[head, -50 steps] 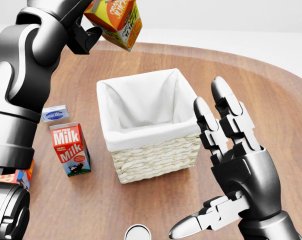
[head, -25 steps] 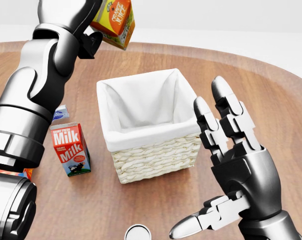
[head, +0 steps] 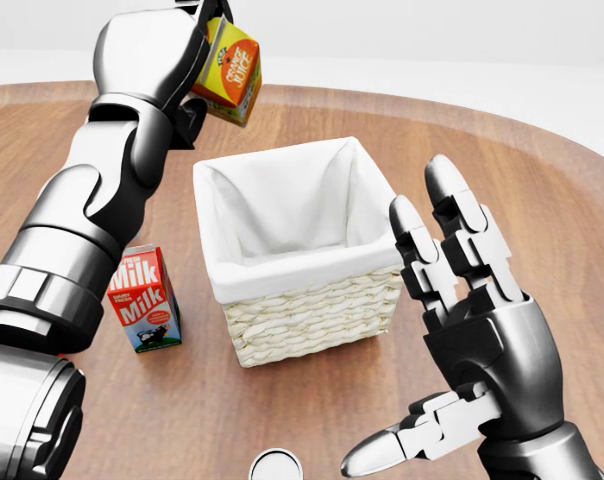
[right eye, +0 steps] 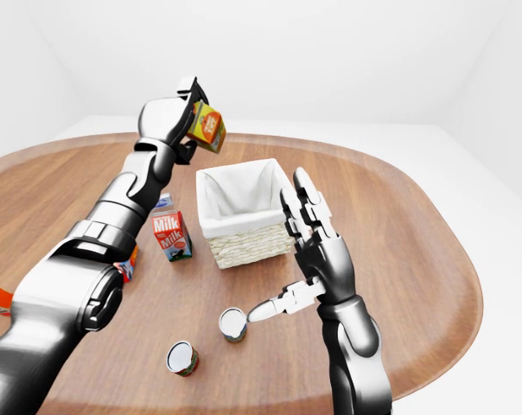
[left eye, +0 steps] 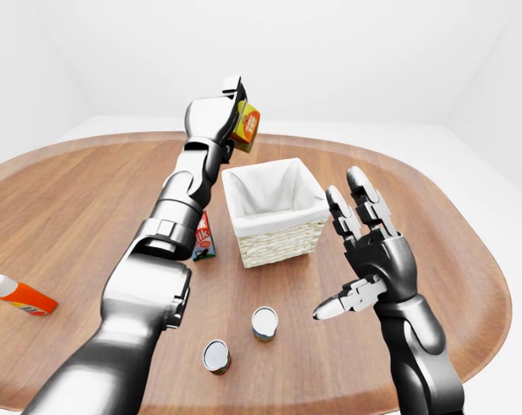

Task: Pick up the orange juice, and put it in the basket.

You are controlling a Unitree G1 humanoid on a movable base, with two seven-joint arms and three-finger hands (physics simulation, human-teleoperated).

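I have the orange juice (head: 229,70) clamped in my left hand (head: 172,55), high above the table (head: 542,200) toward its far edge, up and to the left of the basket (head: 297,235) in the head view. The carton is tilted and not yet over the white liner. To do this well, I judge I should carry it right and toward me until it hangs squarely over the opening, lower it below the rim, and only then let my fingers part, so it does not clip the near wall or tip the basket. My right hand (head: 462,310) is empty with fingers spread, raised beside the basket's right side, clear of it. The milk carton (head: 142,297) stands left of the basket.

Against the earlier frames, my left forearm has swung inward across the left of the head view, covering the small blue box, and the juice now sits a little lower and smaller, farther out.
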